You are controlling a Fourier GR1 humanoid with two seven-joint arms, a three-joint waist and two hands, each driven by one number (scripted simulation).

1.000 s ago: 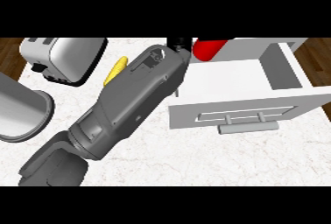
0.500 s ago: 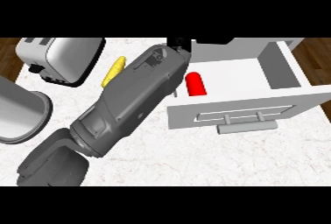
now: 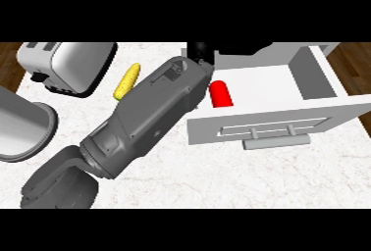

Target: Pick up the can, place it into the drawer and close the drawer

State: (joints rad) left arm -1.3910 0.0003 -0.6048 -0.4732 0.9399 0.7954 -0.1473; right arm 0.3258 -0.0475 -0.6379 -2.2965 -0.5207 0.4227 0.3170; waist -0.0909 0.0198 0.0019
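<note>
Can [image 3: 221, 94] lay on its side inside drawer [image 3: 319, 73], near left wall, no hand touching it. Placing step looked done; closing was what remained. My left hand [image 3: 200, 50] sat at far end of my forearm above drawer's back corner, mostly hidden, so I couldn't tell whether fingers were spread or curled. Right hand out of sight. Drawer stood wide open over counter [image 3: 239, 181]. Next move, I judged: get hand to drawer front by handle [image 3: 276, 142] and push it in.

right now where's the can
In the head view the red can lies inside the open drawer, at its left side, close beside the grey forearm.
</note>
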